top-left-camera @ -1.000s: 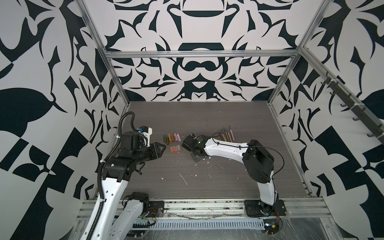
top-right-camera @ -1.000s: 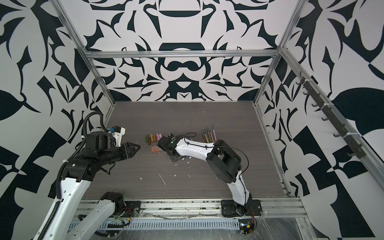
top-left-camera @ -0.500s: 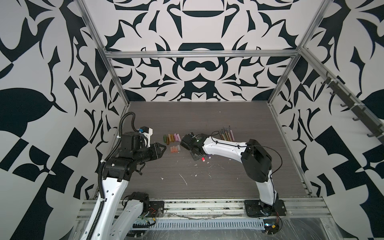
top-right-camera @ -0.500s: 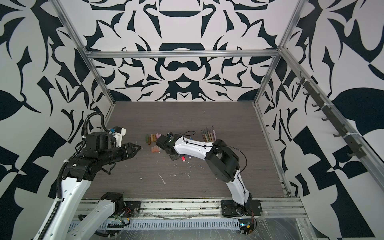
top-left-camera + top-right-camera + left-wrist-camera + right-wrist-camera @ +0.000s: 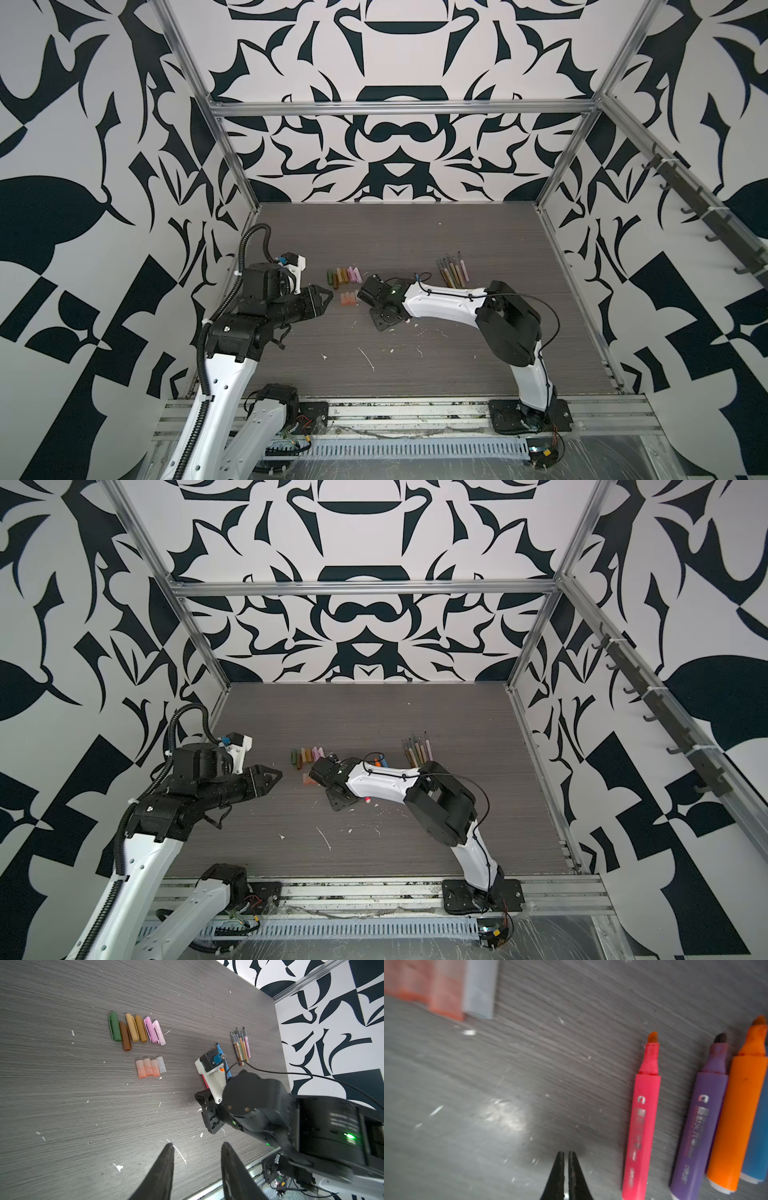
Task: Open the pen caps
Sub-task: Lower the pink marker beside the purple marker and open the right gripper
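Note:
Several muted pen caps (image 5: 137, 1029), olive to pink, lie in a row (image 5: 343, 276). Just nearer lie three pale orange caps (image 5: 148, 1068) and a clear one (image 5: 161, 1064), blurred in the right wrist view (image 5: 446, 991). Uncapped thick pens lie side by side: pink (image 5: 641, 1118), purple (image 5: 702, 1118), orange (image 5: 737, 1105) and blue (image 5: 758, 1147). My right gripper (image 5: 564, 1152) is shut and empty, low over bare table beside the pink pen. Thin uncapped pens (image 5: 452, 272) lie right of it. My left gripper (image 5: 197, 1145) hangs open and empty, left of the caps (image 5: 330, 296).
White flecks and scraps (image 5: 365, 358) are scattered over the grey wood-grain table (image 5: 415, 232). The right arm (image 5: 440, 305) stretches low across the middle and covers most of the thick pens in both top views. Patterned walls close in three sides.
The right arm's head has edged slightly left, toward the orange caps. The left arm has hardly moved.

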Tool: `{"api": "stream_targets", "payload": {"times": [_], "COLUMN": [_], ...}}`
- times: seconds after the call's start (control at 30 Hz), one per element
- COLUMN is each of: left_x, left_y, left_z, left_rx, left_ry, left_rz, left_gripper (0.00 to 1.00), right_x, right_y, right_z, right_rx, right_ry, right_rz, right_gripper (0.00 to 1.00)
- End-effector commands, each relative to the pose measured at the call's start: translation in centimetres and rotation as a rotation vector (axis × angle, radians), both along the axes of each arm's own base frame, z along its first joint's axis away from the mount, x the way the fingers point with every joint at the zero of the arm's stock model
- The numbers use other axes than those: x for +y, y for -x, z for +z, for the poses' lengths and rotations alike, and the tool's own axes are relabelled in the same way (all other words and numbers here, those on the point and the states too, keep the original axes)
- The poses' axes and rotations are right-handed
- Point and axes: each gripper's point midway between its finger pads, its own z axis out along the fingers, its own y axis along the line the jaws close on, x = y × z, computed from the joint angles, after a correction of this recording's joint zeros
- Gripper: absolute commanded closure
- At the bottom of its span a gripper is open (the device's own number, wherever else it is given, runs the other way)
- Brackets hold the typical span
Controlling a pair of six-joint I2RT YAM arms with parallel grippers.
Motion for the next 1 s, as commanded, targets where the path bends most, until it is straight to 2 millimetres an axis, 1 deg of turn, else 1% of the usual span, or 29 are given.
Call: {"api": "stream_targets", "payload": {"times": [0.0, 0.07, 0.23, 0.97], "left_x": [-0.2, -0.2, -0.2, -0.3], "left_y": [0.3, 0.3, 0.2, 0.2], "left_z": [-0.4, -0.5, -0.6, -0.8], "left_rx": [0.014, 0.016, 0.023, 0.031], "left_ry": [0.005, 0.005, 0.006, 0.010], "left_rz": [-0.015, -0.016, -0.016, -0.022], "left_gripper": [0.59, 0.58, 0.58, 0.58], "right_x": [-0.8, -1.3, -2.2, -5.8], "right_y": [-1.8, -2.0, -2.3, -3.4], "right_z": [1.3, 1.0, 0.7, 0.4], "right_rx": [-0.055, -0.048, -0.049, -0.044], "right_ry": [0.024, 0.035, 0.048, 0.090], "right_rz": [-0.054, -0.062, -0.075, -0.129], "right_gripper": [0.88, 0.87, 0.84, 0.83]}}
